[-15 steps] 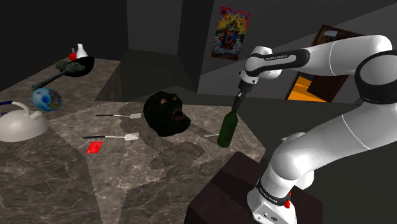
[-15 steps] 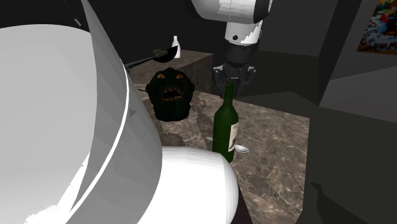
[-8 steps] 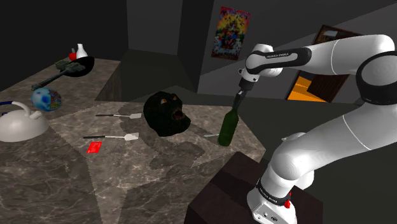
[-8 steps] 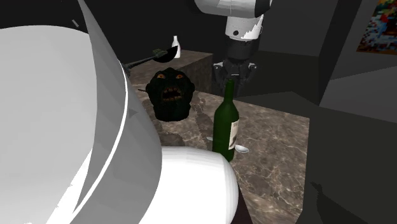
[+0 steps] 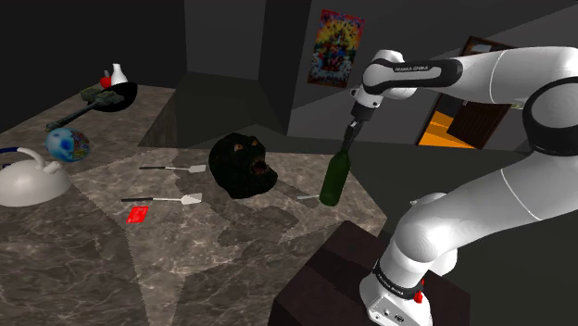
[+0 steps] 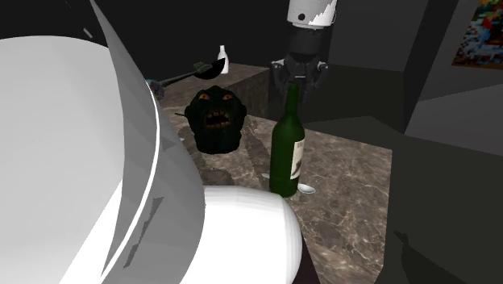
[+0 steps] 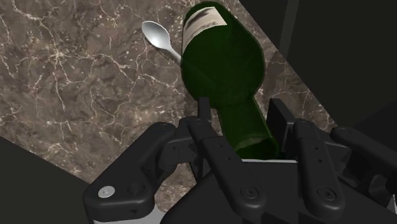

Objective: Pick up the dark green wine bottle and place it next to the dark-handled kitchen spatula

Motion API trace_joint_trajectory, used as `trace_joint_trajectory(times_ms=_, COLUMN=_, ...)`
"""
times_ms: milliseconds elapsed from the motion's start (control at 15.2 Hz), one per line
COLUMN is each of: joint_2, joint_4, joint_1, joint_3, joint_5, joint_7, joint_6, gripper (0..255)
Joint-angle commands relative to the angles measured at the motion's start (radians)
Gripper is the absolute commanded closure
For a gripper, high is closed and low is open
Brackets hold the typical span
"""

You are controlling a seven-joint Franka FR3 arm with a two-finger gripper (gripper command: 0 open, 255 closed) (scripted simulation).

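Observation:
The dark green wine bottle (image 5: 334, 181) (image 6: 285, 151) (image 7: 222, 62) hangs slightly tilted just above the marble counter (image 5: 232, 250) near its stand-side edge. My gripper (image 5: 349, 141) (image 6: 297, 80) (image 7: 240, 113) is shut on its neck from above. One black fingertip (image 7: 204, 107) presses the neck; the bottle's pale label faces away from the hand. The dark-handled spatula (image 5: 159, 199) with a white blade lies far off toward the shoulder view's left, beside a red card (image 5: 137, 214). A second, similar utensil (image 5: 174, 169) lies just behind it.
A black monster-head figure (image 5: 241, 165) (image 6: 215, 119) sits between bottle and spatula. A spoon (image 7: 158, 36) (image 6: 306, 189) lies under the bottle. A globe (image 5: 67, 144), a white dome (image 5: 32, 185), and a dark pan (image 5: 116, 95) occupy the counter's far left. The stand (image 5: 352, 269) is below.
The gripper has risen with the bottle in it; the bottle's base has come off the counter and moved a little up and right in the shoulder view.

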Motion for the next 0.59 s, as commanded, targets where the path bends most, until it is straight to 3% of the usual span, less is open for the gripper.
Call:
trace_joint_trajectory(times_ms=0, joint_2=-0.004, joint_4=0.023, joint_1=0.001, joint_3=0.005, joint_5=0.002, joint_7=0.003, joint_6=-0.028, gripper=255)
trace_joint_trajectory(times_ms=528, joint_2=-0.006, joint_4=0.128, joint_1=0.007, joint_3=0.020, joint_5=0.011, joint_7=0.009, joint_6=-0.135, gripper=255)
